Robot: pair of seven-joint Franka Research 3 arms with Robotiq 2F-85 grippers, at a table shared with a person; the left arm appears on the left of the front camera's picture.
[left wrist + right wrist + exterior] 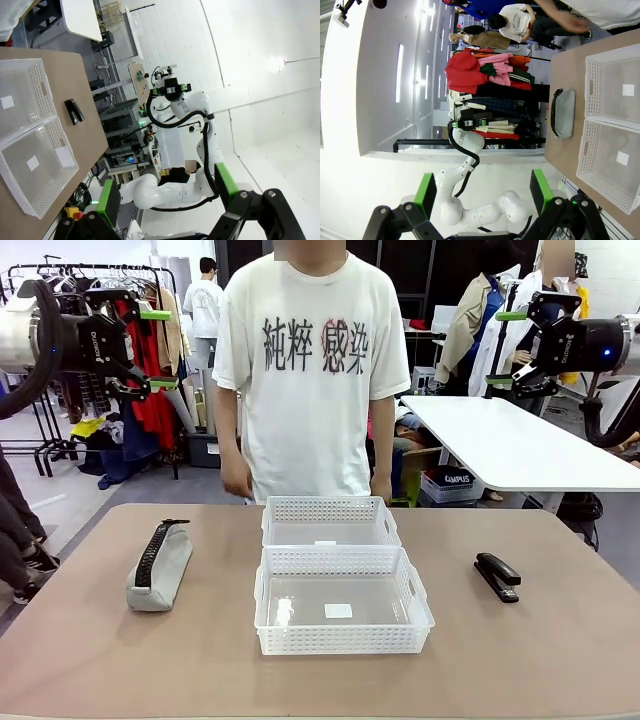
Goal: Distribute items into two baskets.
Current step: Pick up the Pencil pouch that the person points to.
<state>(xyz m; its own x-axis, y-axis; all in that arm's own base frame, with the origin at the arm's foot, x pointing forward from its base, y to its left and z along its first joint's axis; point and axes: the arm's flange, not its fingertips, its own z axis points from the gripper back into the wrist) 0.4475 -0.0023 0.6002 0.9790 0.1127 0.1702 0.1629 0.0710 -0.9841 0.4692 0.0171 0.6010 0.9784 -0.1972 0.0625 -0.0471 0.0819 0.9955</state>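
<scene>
Left gripper (158, 348) and right gripper (505, 348) as I hold them, high above the desk (90, 660); both sets of jaws released, grasping nothing; the items lie well below. Grey pouch (160, 568), black zipper strip uppermost, near the desk's left edge; smaller black stapler (497, 576) near its right edge. Between them, near basket (340, 640) and far basket (330, 508), white, lattice-rimmed, touching at mid-desk.
</scene>
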